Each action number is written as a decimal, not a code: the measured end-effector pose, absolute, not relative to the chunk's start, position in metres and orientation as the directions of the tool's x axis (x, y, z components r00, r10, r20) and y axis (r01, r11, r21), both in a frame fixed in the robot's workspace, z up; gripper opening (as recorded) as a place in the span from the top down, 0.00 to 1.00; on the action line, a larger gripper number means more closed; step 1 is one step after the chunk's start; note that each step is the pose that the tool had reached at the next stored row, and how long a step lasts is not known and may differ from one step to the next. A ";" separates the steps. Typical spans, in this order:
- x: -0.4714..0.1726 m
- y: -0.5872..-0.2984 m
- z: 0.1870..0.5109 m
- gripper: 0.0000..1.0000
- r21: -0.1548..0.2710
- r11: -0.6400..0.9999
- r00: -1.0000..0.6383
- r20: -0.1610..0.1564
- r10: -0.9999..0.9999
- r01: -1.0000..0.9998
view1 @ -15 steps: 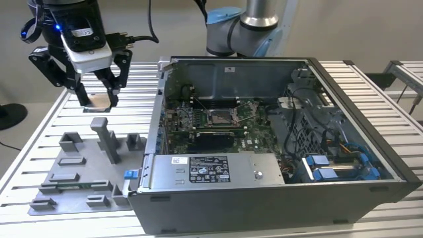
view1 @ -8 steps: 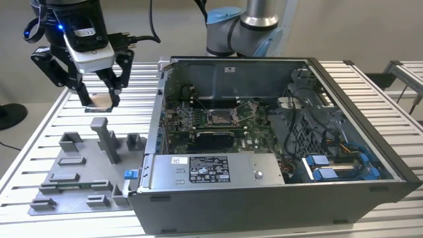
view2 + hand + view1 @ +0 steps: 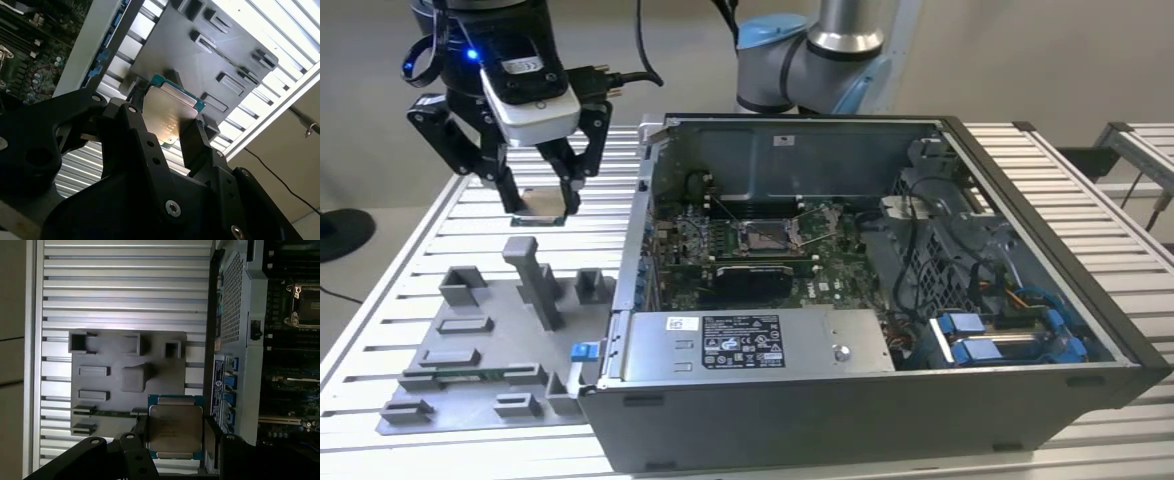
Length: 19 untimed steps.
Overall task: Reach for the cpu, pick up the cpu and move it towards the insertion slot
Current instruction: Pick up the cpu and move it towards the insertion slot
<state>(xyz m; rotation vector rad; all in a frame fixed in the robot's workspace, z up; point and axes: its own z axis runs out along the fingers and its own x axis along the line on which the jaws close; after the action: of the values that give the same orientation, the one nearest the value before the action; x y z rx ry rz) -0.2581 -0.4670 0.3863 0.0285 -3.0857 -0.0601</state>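
Observation:
My gripper (image 3: pixel 542 203) hangs above the slatted table, at the exterior view's left of the open computer case, shut on the cpu (image 3: pixel 540 210). Both wrist views show the cpu (image 3: pixel 167 112) (image 3: pixel 174 427) as a flat silvery square with a thin green edge, clamped between the two black fingers (image 3: pixel 192 137) (image 3: pixel 211 437) and lifted off the grey fixture plate (image 3: pixel 125 380). The insertion slot (image 3: pixel 767 235) (image 3: pixel 305 305), a shiny metal-framed socket with a wire lever, lies on the motherboard inside the case, well to the exterior view's right of the gripper.
The grey fixture plate (image 3: pixel 480 350) carries raised blocks and a tall post (image 3: pixel 534 280) just below the gripper. The case wall (image 3: pixel 640 210) stands between gripper and motherboard. Cables and blue connectors (image 3: pixel 987 335) fill the case's right side. The arm's base (image 3: pixel 821 55) rises behind the case.

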 end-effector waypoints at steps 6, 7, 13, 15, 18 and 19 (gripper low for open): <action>-0.243 -0.467 0.386 1.00 0.039 0.999 -0.998 0.056 -0.019 -0.017; -0.241 -0.467 0.386 1.00 0.039 0.999 -0.998 0.056 -0.019 -0.017; -0.225 -0.467 0.386 1.00 0.040 0.999 -0.998 0.058 -0.019 -0.017; -0.220 -0.467 0.386 1.00 0.039 0.999 -0.998 0.058 -0.019 -0.017; -0.212 -0.467 0.386 1.00 0.039 0.999 -0.998 0.059 -0.019 -0.017; -0.210 -0.467 0.386 1.00 0.039 0.999 -0.998 0.059 -0.019 -0.017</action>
<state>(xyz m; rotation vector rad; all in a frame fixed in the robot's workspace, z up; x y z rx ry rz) -0.2099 -0.4669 0.3864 0.0282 -3.0817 -0.0600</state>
